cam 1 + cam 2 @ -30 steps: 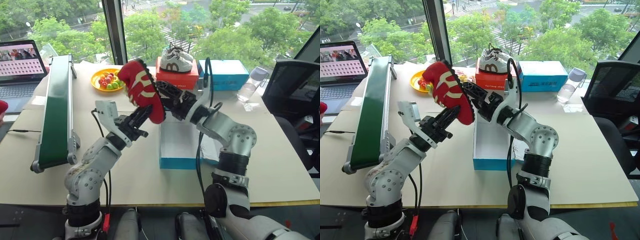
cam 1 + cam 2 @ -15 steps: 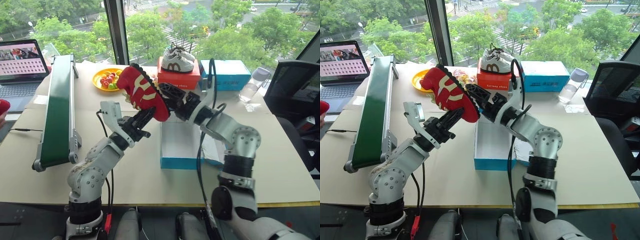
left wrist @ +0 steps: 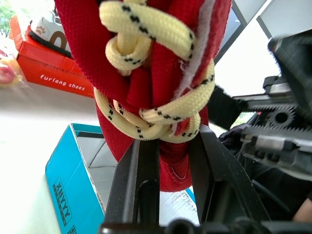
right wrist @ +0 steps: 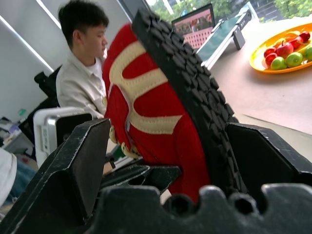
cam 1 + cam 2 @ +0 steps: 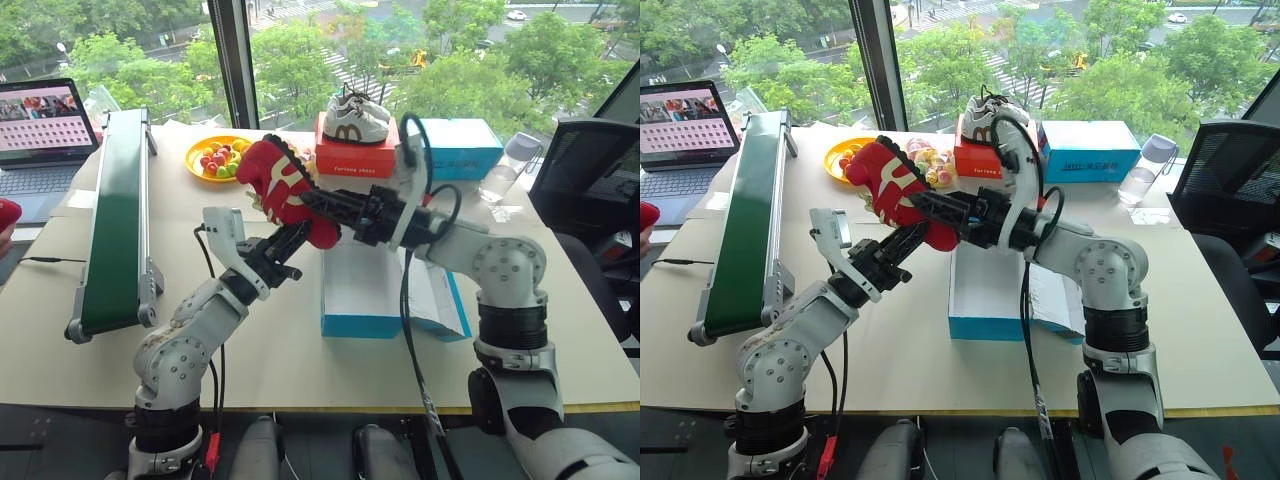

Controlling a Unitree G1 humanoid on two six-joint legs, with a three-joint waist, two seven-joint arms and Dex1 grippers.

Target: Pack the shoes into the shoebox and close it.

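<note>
- Since a second ago our right arm has swung out to the side and its claw has rolled over, and the red shoe (image 5: 285, 190) has stayed at about the same height and tilt, up in the air above the shoebox (image 5: 362, 290).
- Our left claw (image 5: 293, 243) is pressed together on the red cloth of the shoe near the cream laces, so it is pinching the shoe.
- Our right claw (image 5: 318, 207) is spread as wide as it goes, with one finger on each side of the shoe by the dark sole. We cannot tell if it squeezes the shoe or just sits around it.
- We think the step in hand is passing the shoe from one claw to the other, up in the air, so it can go in the box.
- To do it well, we should let one claw get a firm hold before the other lets go. Then we lower the shoe sole down into the white inside and keep the laces from catching on the rim.
- We see part of what looks like a second red shoe at the left edge, in a person's hand.
- The shoebox lies open on the tabletop (image 5: 270, 340) with its lid folded out, and the white floor we can see has nothing on it.
- Behind it, white-grey sneakers (image 5: 353, 118) sit on top of a red box (image 5: 355, 160), with another blue box (image 5: 460, 150) just beside.
- A yellow plate (image 5: 205, 172) holds small fruits.
</note>
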